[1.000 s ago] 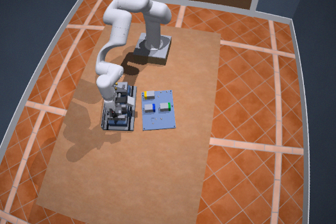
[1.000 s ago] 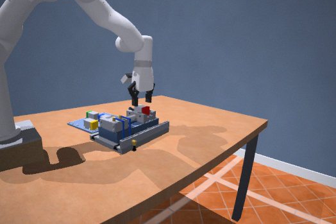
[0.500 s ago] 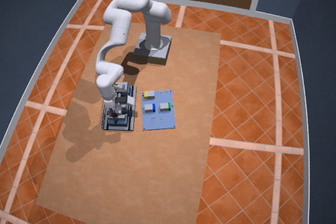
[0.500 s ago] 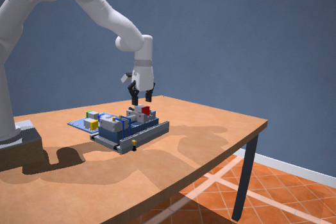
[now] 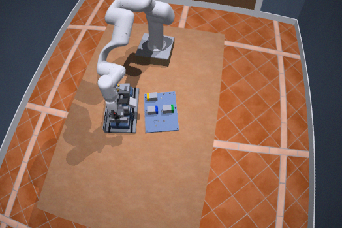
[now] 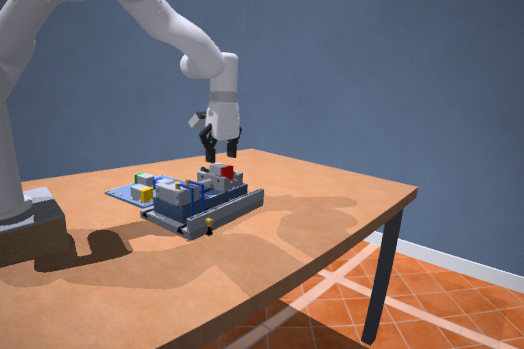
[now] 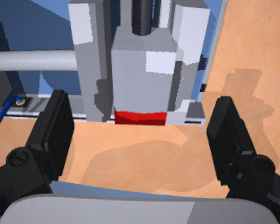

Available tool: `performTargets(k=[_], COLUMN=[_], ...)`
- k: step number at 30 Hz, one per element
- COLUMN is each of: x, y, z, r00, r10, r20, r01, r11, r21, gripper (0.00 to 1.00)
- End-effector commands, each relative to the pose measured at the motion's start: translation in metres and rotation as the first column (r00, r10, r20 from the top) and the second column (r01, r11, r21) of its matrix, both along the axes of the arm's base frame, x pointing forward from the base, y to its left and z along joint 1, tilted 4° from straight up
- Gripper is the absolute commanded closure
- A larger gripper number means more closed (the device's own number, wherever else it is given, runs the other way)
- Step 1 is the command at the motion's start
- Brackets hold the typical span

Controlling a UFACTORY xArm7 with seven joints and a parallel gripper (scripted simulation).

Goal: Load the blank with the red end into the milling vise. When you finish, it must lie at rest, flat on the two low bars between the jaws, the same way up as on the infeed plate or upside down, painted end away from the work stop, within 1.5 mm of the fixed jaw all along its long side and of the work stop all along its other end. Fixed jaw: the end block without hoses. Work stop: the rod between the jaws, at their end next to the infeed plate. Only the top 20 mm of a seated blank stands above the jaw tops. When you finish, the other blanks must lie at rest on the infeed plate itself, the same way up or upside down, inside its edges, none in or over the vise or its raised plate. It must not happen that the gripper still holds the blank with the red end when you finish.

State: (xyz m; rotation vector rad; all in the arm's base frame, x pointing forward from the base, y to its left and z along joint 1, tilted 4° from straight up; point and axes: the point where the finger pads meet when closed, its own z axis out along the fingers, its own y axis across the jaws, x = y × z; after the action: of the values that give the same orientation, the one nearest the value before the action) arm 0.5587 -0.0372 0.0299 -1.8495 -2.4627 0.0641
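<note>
The grey blank with the red end [image 6: 222,171] lies in the vise [image 6: 200,199] between the jaws, red end facing away from the infeed plate. It also shows in the wrist view [image 7: 141,78], with the red face [image 7: 140,117] at its near end and a dark rod at its far end. My gripper [image 6: 219,147] hangs open and empty a short way above the blank, fingers wide on both sides [image 7: 140,141]. In the overhead view the arm covers most of the vise [image 5: 121,110]. I cannot tell how close the blank sits to the fixed jaw.
The blue infeed plate [image 5: 161,112] lies beside the vise and holds three blanks: yellow-ended [image 5: 151,95], blue-ended [image 5: 152,109] and green-ended [image 5: 168,108]. Blue hoses [image 6: 192,196] arch over one jaw block. The arm base [image 5: 155,49] stands at the table's far end.
</note>
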Motion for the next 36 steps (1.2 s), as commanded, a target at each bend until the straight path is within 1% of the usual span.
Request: performTargets(k=[1, 3, 13, 20, 30, 36], x=[0.002, 0.002, 0.006, 0.006, 0.008, 0.008], y=[0.000, 0.000, 0.000, 0.000, 0.000, 0.000], z=[0.002, 0.002, 0.062, 0.062, 0.100, 0.100], r00=[1.000, 1.000, 1.000, 1.000, 1.000, 1.000], r10=[0.000, 0.000, 0.000, 0.000, 0.000, 0.000], r20=[0.005, 0.005, 0.005, 0.005, 0.005, 0.005], r01=[0.000, 0.000, 0.000, 0.000, 0.000, 0.000], r11=[1.000, 1.000, 1.000, 1.000, 1.000, 1.000], r21=[0.000, 0.000, 0.000, 0.000, 0.000, 0.000], gripper=[0.00, 0.00, 0.00, 0.00, 0.00, 0.00])
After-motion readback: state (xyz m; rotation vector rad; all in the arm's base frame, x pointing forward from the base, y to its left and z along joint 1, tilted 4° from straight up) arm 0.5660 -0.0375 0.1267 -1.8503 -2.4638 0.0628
